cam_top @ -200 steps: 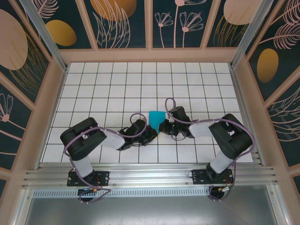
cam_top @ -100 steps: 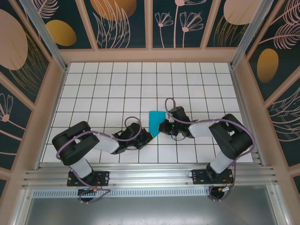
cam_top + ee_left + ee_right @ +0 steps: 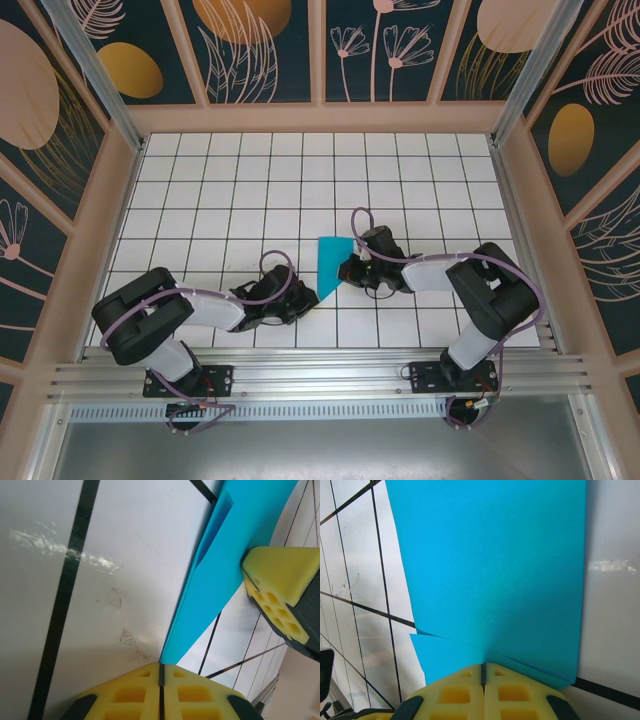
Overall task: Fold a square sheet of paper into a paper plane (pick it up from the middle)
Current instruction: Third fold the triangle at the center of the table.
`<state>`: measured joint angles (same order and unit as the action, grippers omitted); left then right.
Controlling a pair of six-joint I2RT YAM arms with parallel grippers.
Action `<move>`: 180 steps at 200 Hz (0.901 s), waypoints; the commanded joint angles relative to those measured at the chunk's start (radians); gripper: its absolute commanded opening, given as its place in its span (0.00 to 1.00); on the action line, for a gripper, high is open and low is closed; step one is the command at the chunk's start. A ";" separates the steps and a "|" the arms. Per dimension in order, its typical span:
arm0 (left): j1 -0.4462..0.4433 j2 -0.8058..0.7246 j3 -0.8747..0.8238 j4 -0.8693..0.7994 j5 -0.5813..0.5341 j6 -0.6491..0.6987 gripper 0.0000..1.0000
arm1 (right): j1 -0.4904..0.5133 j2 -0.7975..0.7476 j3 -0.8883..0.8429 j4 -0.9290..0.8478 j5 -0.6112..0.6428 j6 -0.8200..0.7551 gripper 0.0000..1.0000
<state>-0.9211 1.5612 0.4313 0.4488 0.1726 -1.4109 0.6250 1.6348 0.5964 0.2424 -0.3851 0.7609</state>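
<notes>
No writing, label, brand name, number or sign can be read in any of the views.

The sheet of paper (image 3: 333, 262) is plain teal-blue and folded into a narrow wedge. It is wide at the far end and tapers to a point at the near left. It sits near the middle of the white tiled worktop (image 3: 250, 190), with overlapping layers showing along one edge. The right gripper's (image 3: 482, 667) closed fingers (image 3: 455, 695) pinch its right side.
</notes>
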 commanded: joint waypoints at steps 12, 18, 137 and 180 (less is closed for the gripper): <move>0.001 -0.044 0.045 -0.238 -0.004 0.099 0.11 | -0.001 0.006 -0.006 -0.129 0.091 -0.018 0.03; 0.001 -0.057 0.049 -0.238 -0.011 0.099 0.11 | -0.001 0.006 -0.006 -0.129 0.091 -0.017 0.03; 0.000 0.054 0.110 -0.028 0.038 0.081 0.13 | -0.001 0.010 -0.014 -0.119 0.085 -0.015 0.03; -0.001 0.033 0.004 -0.078 0.029 0.077 0.13 | -0.001 0.005 -0.015 -0.124 0.087 -0.012 0.04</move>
<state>-0.9218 1.6093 0.4961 0.4114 0.1940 -1.3426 0.6258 1.6321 0.6014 0.2279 -0.3779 0.7609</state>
